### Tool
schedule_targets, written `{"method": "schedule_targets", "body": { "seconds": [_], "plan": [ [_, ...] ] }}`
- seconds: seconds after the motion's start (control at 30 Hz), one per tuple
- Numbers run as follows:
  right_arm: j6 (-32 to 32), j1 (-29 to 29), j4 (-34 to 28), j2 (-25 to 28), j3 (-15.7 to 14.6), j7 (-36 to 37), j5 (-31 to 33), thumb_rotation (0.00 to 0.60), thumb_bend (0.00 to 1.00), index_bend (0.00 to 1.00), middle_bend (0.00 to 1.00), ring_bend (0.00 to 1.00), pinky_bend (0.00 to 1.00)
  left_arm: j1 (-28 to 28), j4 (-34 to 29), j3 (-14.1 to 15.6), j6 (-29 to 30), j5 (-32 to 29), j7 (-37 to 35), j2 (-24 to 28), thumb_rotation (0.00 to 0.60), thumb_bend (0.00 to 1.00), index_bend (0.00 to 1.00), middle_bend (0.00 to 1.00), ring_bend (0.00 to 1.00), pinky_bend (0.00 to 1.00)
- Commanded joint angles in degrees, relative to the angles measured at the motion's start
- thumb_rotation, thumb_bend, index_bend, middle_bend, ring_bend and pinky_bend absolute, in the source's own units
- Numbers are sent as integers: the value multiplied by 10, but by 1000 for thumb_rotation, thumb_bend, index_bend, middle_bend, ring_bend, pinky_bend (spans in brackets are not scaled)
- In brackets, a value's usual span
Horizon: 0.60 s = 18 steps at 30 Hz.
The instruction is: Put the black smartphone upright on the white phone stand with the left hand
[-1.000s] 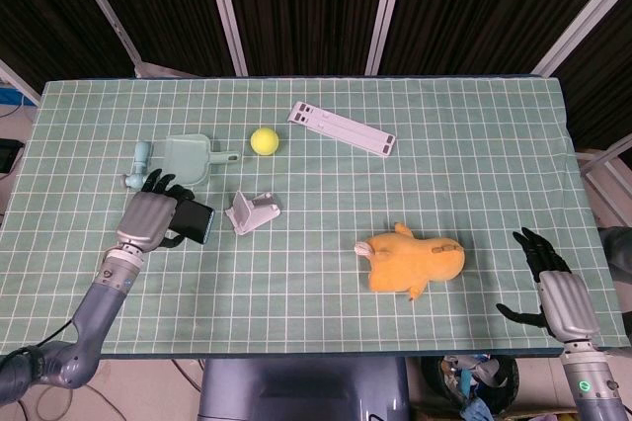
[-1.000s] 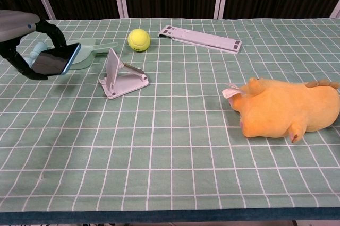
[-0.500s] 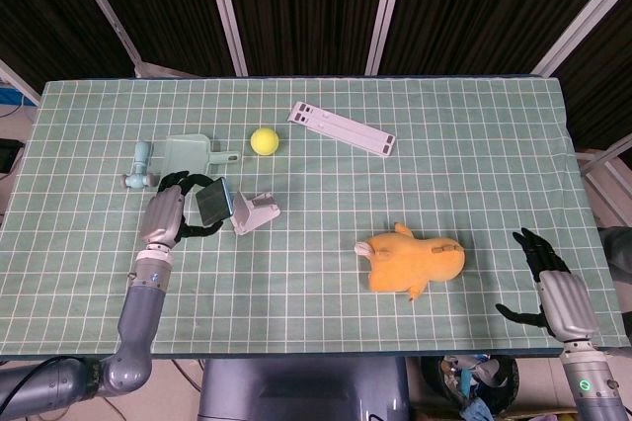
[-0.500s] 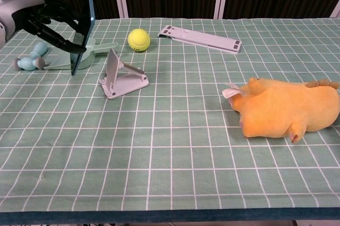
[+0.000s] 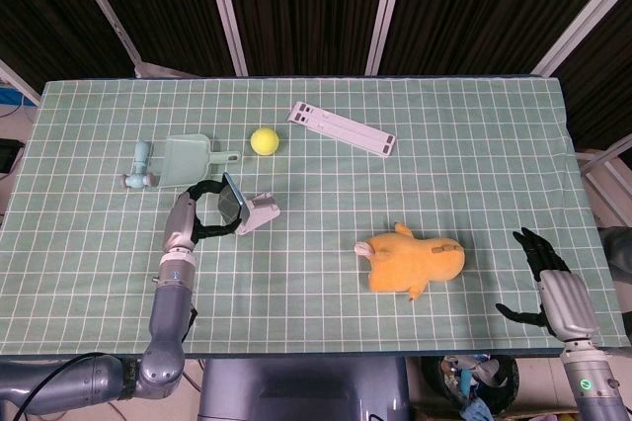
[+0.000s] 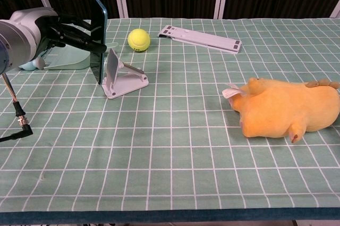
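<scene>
Your left hand has a silver-grey shell over its back and slim black fingers. Behind it your forearm is blue-grey metal with a pale wrist ring, and a thin black cable trails from it. Your right hand matches: grey back, black fingers; a green light glows on its wrist.

Honestly there's nothing readable here, no text, logos, brand names or numbers in either view. The black smartphone only shows its thin edge and a dark face, and the white phone stand is plain, no markings I can make out.
</scene>
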Motion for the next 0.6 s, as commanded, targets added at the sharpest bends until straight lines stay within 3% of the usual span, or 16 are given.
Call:
{"method": "schedule_targets", "body": {
  "seconds": [0.03, 0.23, 0.6],
  "plan": [
    [0, 0, 0, 0, 0, 0, 1, 600, 163, 0, 0, 0, 185, -2, 7, -12, 2, -13, -6, -8, 600, 333, 468, 515, 86, 0],
    [-1, 0, -1, 0, 0, 0, 1, 600, 163, 0, 0, 0, 185, -6, 21, -40, -10, -44, -21, -16, 600, 333, 467, 515, 86, 0],
    [-2, 1, -1, 1, 1, 1, 4, 600, 163, 0, 0, 0, 185, -25, 58, -50, -30, -66, -12, -24, 600, 333, 465, 515, 86, 0]
  ]
}}
